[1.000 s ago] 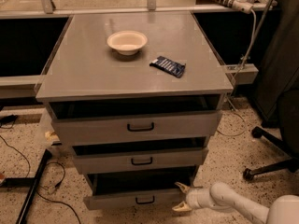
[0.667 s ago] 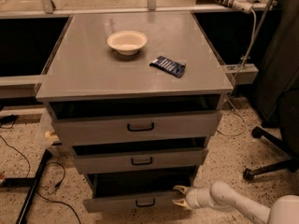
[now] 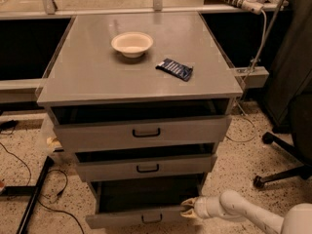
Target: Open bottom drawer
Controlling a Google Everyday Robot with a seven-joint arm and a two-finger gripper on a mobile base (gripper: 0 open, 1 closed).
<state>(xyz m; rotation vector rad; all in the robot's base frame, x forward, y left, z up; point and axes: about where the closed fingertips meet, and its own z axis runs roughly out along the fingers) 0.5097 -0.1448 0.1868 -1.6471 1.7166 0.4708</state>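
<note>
Three grey drawers are counted in the cabinet [image 3: 97, 74], all ajar. The bottom drawer [image 3: 122, 221] (pulled out furthest) is seemingly touched at its right end by the gripper [image 3: 187, 209]; its hold cannot be told. One bowl [image 3: 132, 43] and one dark packet [image 3: 175, 69] are set on top.

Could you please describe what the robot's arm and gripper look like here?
The arm is smooth, white and tubular with a rounded joint; no cables or markings show. Its gripper, at the right corner of the bottom drawer, is pale cream.
</note>
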